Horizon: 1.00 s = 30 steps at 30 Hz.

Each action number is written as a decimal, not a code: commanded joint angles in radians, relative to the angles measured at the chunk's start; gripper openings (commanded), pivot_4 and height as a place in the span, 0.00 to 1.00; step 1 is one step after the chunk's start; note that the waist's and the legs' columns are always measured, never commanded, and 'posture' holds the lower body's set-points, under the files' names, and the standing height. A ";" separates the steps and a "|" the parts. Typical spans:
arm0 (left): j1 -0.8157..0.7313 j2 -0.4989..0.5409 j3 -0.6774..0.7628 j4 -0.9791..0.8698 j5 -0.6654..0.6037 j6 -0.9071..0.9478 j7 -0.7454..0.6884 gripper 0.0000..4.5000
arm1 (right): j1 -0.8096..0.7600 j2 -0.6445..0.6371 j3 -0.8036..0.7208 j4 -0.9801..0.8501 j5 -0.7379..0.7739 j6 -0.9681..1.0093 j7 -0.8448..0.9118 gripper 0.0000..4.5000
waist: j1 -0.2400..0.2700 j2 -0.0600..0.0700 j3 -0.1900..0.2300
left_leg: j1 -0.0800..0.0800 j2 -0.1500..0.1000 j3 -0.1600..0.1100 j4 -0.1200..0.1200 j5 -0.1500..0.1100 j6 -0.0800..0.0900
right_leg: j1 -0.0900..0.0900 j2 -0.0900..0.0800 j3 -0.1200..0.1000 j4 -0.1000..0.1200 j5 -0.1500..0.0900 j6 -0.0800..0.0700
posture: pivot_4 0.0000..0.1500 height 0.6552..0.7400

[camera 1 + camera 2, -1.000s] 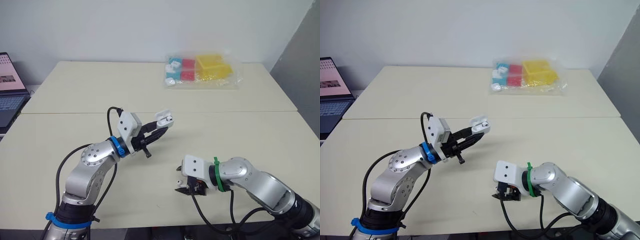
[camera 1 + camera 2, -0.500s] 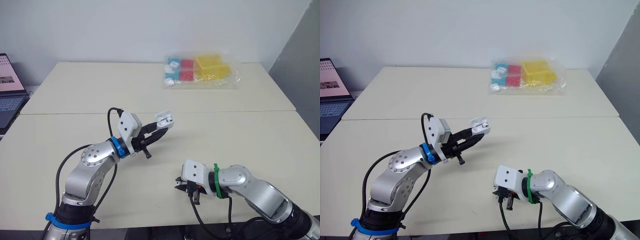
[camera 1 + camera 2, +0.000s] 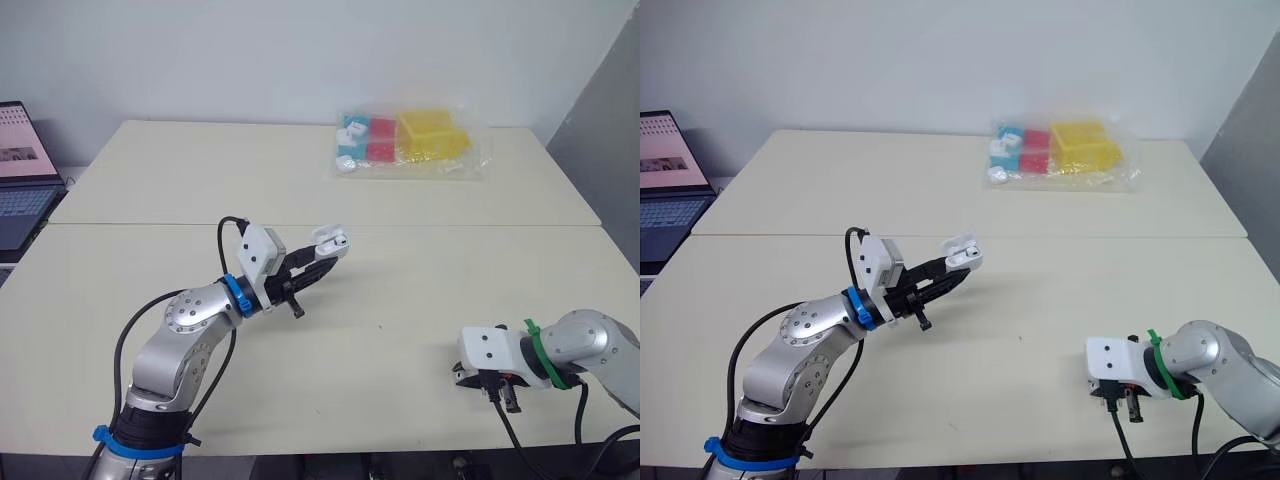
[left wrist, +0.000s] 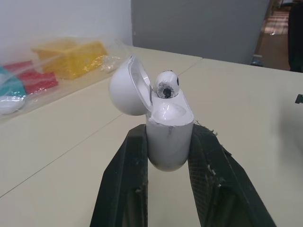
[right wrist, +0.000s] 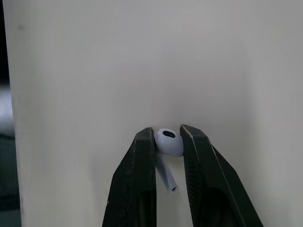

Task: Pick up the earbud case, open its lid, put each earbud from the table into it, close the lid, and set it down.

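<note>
Your left hand point(image 3: 324, 260) is raised over the middle of the pale beige desk point(image 3: 450, 280), its two black fingers clamped on the lower body of the small white glossy earbud case point(image 4: 168, 135), which stands upright between them. The case's rounded lid point(image 4: 125, 88) is hinged open and tipped back, and one white earbud point(image 4: 166, 85) sits in its socket with the head poking up above the rim; the socket beside it is bare. Your right hand point(image 5: 167, 133) is low near the desk's front edge, well apart from the case, with its fingers closed on the head of the second white earbud point(image 5: 170, 143), the stem pointing back toward the wrist. You cannot tell whether that earbud touches the desk. At the far side lies a clear plastic bag of yellow, red and blue pieces point(image 3: 410, 145).
</note>
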 commanded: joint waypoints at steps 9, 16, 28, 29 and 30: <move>0.005 0.014 0.011 -0.045 -0.003 -0.033 -0.005 0.18 | -0.025 0.028 -0.014 0.172 -0.092 -0.105 0.089 0.17 | 0.000 -0.001 0.000 | 0.005 0.000 0.000 0.001 0.000 0.000 | 0.005 0.000 0.000 0.001 0.000 0.000 | 1.00 0.99; 0.006 0.021 0.012 -0.041 -0.004 -0.036 -0.006 0.18 | -0.018 0.057 -0.062 0.180 -0.106 -0.144 0.073 0.61 | 0.000 -0.001 0.000 | 0.008 0.000 0.000 0.001 0.000 0.000 | 0.008 0.000 0.000 0.001 0.000 0.000 | 1.00 0.99; 0.015 0.017 0.005 -0.030 0.000 -0.052 -0.006 0.18 | 0.182 -0.007 -0.413 -0.108 0.063 0.192 0.009 0.61 | 0.007 0.000 0.000 | 0.005 0.000 -0.001 0.001 0.000 0.000 | 0.006 -0.001 -0.001 0.000 0.000 0.000 | 1.00 0.99; 0.017 0.016 0.004 -0.031 -0.001 -0.052 -0.005 0.18 | 0.198 -0.021 -0.412 -0.131 0.031 0.223 -0.019 0.61 | 0.007 0.000 0.000 | 0.005 0.000 -0.001 0.001 0.000 0.000 | 0.006 -0.001 -0.001 0.000 0.000 0.000 | 1.00 0.99; 0.020 0.016 0.001 -0.032 -0.002 -0.050 -0.006 0.18 | 0.206 -0.025 -0.400 -0.161 0.025 0.272 -0.041 0.61 | 0.006 0.000 0.000 | 0.005 0.000 -0.001 0.001 0.000 0.000 | 0.006 -0.002 -0.001 0.000 0.000 0.000 | 1.00 0.99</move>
